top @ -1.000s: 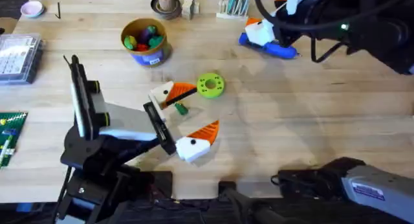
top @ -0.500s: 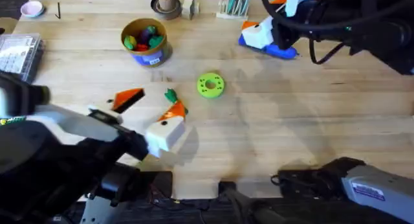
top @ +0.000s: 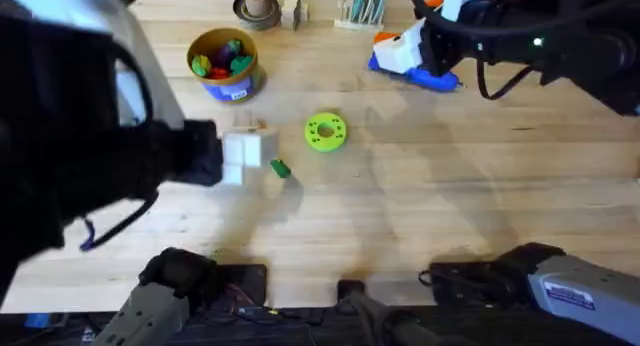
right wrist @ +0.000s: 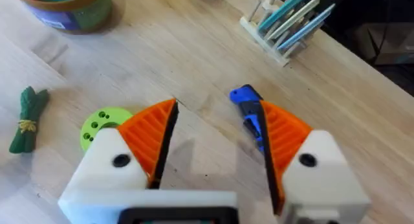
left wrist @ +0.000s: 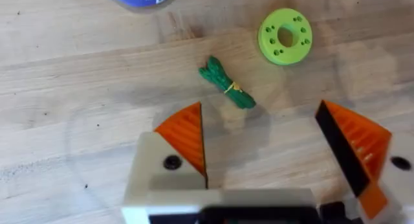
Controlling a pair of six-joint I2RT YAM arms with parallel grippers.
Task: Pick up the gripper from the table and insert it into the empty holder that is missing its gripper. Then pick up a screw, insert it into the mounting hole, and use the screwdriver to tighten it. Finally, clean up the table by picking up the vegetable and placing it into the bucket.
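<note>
Table [top: 450,216] space around the vegetable [left wrist: 226,86] lies bare, so the left gripper [left wrist: 259,143] hangs above it with fingers spread, apparently lining up the pick for the bucket [top: 224,63] nearby. Far across, the right gripper [right wrist: 217,146] hovers with fingers apart near the blue screwdriver [right wrist: 249,111], seemingly to fetch or release it
</note>
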